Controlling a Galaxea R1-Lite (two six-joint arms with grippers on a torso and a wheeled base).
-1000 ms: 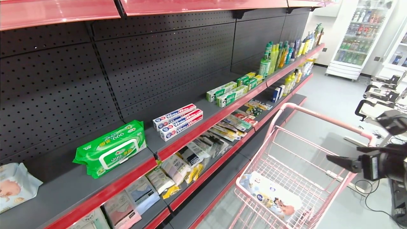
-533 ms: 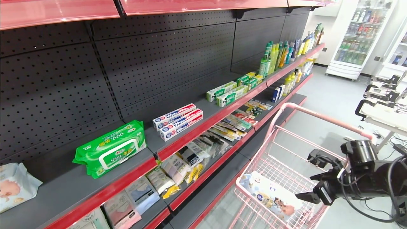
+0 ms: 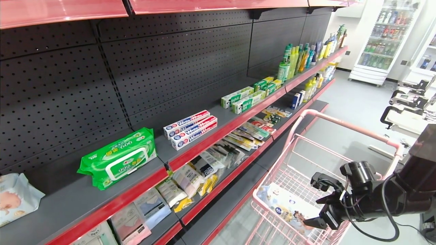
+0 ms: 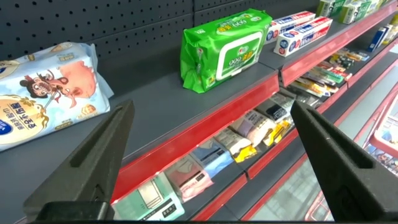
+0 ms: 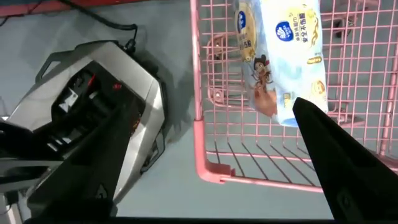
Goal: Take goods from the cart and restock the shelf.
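Observation:
A pink cart (image 3: 344, 126) stands in the aisle to the right of the shelf. In its basket lies a blue-and-white wipes pack (image 3: 292, 210) with a cartoon print, also in the right wrist view (image 5: 283, 56). My right gripper (image 3: 317, 202) hangs open over the cart's near right rim, just right of that pack; in its own wrist view (image 5: 217, 109) nothing sits between the fingers. My left gripper (image 4: 211, 112) is open in front of the grey shelf board (image 4: 155, 109). On that board lie a matching wipes pack (image 4: 43, 93) and a green wipes pack (image 4: 227, 46).
Toothpaste boxes (image 3: 190, 128) and bottles (image 3: 293, 61) line the same shelf farther right. Lower shelves hold flat packets (image 3: 190, 177). Bare shelf board (image 3: 68, 200) lies between the two wipes packs. A drinks fridge (image 3: 385, 37) stands at the back right.
My right arm has swung down and to the left, from beside the cart's handle to its near right rim, with the gripper open throughout. The goods have not moved.

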